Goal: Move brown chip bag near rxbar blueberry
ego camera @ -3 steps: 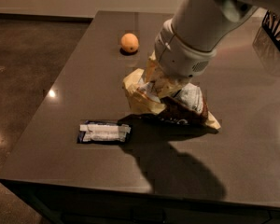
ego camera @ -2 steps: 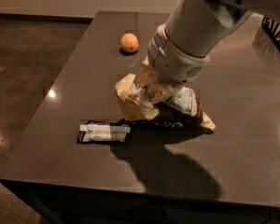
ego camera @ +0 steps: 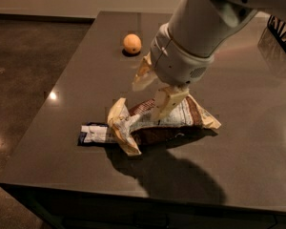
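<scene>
The brown chip bag (ego camera: 152, 122) lies on the dark table (ego camera: 248, 151), crinkled, its cream left end touching and partly covering the right end of the rxbar blueberry (ego camera: 94, 133). The bar is a small flat navy wrapper with a white strip, lying left of the bag. My gripper (ego camera: 155, 90) hangs just above the bag's middle. Its two cream fingers (ego camera: 144, 73) are spread apart and hold nothing; one finger tip reaches down to the bag's top.
A small round orange fruit (ego camera: 132, 44) sits at the back of the table. A dark wire object (ego camera: 281, 32) stands at the far right. The table's left and front edges are close to the bar and bag.
The bag has moved left and down onto the table beside the bar. My gripper has opened, let go of the bag and lifted a little above it.
</scene>
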{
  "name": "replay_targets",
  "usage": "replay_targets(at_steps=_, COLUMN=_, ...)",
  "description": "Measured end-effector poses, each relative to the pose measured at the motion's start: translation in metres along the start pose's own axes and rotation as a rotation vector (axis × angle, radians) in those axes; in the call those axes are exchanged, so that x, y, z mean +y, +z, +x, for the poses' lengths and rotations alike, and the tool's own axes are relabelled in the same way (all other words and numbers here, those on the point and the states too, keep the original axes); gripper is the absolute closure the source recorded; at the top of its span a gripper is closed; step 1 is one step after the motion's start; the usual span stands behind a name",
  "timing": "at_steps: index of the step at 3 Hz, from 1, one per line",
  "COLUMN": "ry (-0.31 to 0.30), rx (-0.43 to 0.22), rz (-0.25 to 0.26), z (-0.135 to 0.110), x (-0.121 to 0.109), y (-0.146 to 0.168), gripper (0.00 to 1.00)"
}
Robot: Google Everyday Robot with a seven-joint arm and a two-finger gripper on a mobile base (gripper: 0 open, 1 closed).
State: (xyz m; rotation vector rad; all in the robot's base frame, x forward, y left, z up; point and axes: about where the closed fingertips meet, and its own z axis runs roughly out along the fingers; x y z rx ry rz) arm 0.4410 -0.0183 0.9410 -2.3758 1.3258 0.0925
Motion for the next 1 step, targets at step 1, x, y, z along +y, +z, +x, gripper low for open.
replay_targets(at_steps=1, ry=-0.003, rx=0.001, rz=0.003, z=-0.0015, x=-0.0004, y=-0.0009, gripper=0.0)
